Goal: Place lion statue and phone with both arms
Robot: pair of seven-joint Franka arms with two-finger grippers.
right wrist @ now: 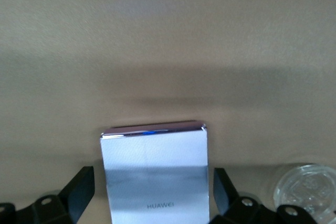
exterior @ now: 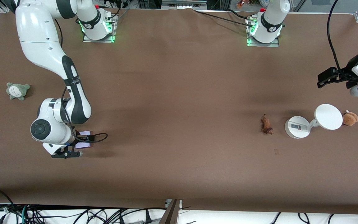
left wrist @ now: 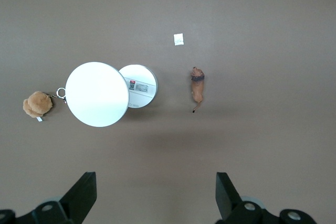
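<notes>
Brown cloth covers the table (exterior: 179,102) on which we see both arms at work. We find the right gripper (exterior: 73,146) low over the table toward the right arm's end, its black fingers (right wrist: 79,192) set to either side of the phone (right wrist: 155,174), a flat pale lavender-white slab with square corners and a maker's name near one end. Narrow gaps show between each finger and the phone's edges, so we read the jaws as spread and not pressing it; the phone appears to lie flat on the cloth beneath the wrist. In the front view only a pale corner of it shows under the arm.

We place the left gripper (exterior: 323,79) up in the air over the left arm's end of the table, its black fingers (left wrist: 84,195) wide apart with nothing between them. On the cloth below lies the lion statue (exterior: 266,124), a slender brown figurine with a darker head and thin tail. Just beside it stands a white round-based stand (exterior: 297,127) carrying a tilted white disc (exterior: 328,116), and a fluffy orange-brown plush toy (exterior: 350,118) rests against the disc's edge. A small grey-and-white plush figure (exterior: 17,91) sits near the right arm's end.
</notes>
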